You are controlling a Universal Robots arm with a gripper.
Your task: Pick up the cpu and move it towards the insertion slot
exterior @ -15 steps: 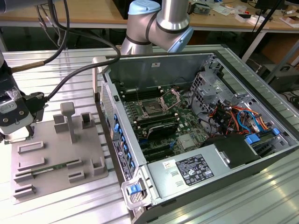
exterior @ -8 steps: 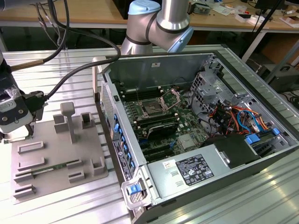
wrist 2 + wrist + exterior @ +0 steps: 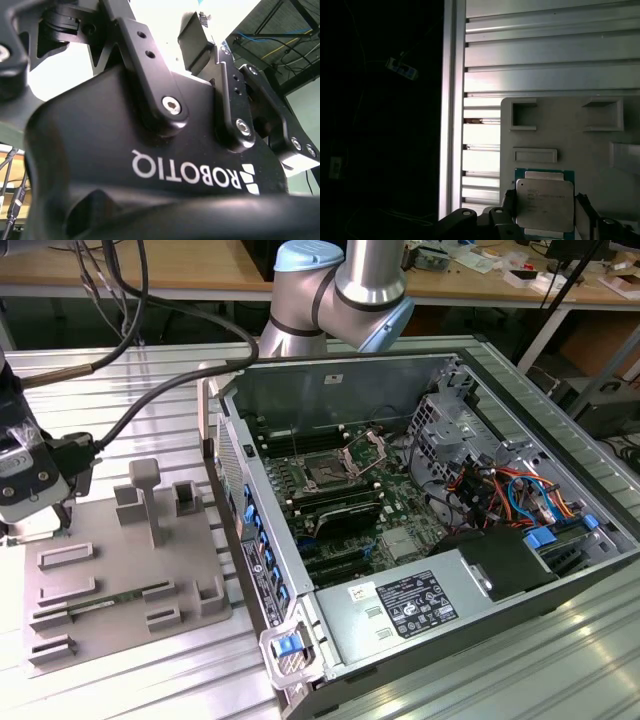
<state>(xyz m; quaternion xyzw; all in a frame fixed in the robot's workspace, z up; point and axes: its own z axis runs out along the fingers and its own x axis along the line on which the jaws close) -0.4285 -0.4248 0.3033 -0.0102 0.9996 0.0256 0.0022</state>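
The cpu (image 3: 545, 204) is a small square chip with a pale metal top and a green rim. In the first wrist view it lies between my gripper's (image 3: 545, 212) dark fingers (image 3: 508, 202), which press against two opposite edges, just over the grey fixture plate (image 3: 560, 137). In the exterior view my gripper (image 3: 62, 512) hangs at the left edge of that plate (image 3: 110, 540). The insertion slot (image 3: 325, 472), a dark square socket with its shiny frame (image 3: 367, 450) hinged up, sits on the green board inside the open computer case, well off to the exterior view's right.
Grey blocks and rails (image 3: 150, 500) stand up from the fixture plate between the gripper and the case wall (image 3: 225, 455). A memory stick (image 3: 120, 598) lies in one rail. Cables (image 3: 500, 490) and a power supply (image 3: 415, 605) crowd the case. The ribbed aluminium table (image 3: 545, 55) ends just beside the plate.
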